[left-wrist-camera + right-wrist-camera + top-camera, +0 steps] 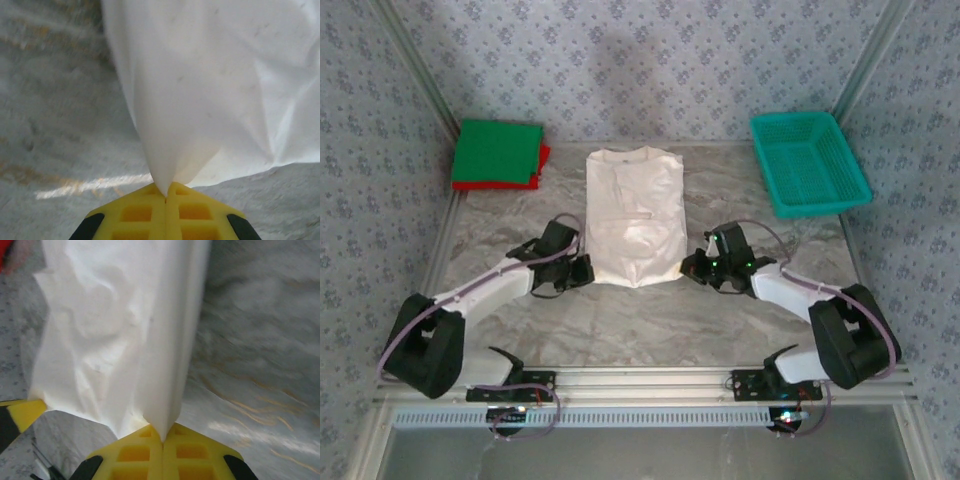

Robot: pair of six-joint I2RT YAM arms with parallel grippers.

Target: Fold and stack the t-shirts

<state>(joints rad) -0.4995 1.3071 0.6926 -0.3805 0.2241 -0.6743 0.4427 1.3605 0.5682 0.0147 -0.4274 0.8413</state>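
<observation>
An off-white t-shirt (pixel 634 215) lies in a long folded strip on the middle of the marble table, collar end far. My left gripper (pixel 582 270) is shut on its near left corner; in the left wrist view the cloth (pixel 210 90) runs into the closed yellow jaws of the left gripper (pixel 166 196). My right gripper (pixel 692 266) is shut on the near right corner, where the shirt (pixel 120 335) pinches between the closed jaws of the right gripper (pixel 163 436). A green t-shirt (pixel 498 152) sits folded on a red t-shirt (pixel 542 160) at the far left.
A teal mesh basket (pixel 810 162) stands at the far right of the table. Patterned walls close in the back and both sides. Bare marble (pixel 650 320) lies between the shirt and the arm bases.
</observation>
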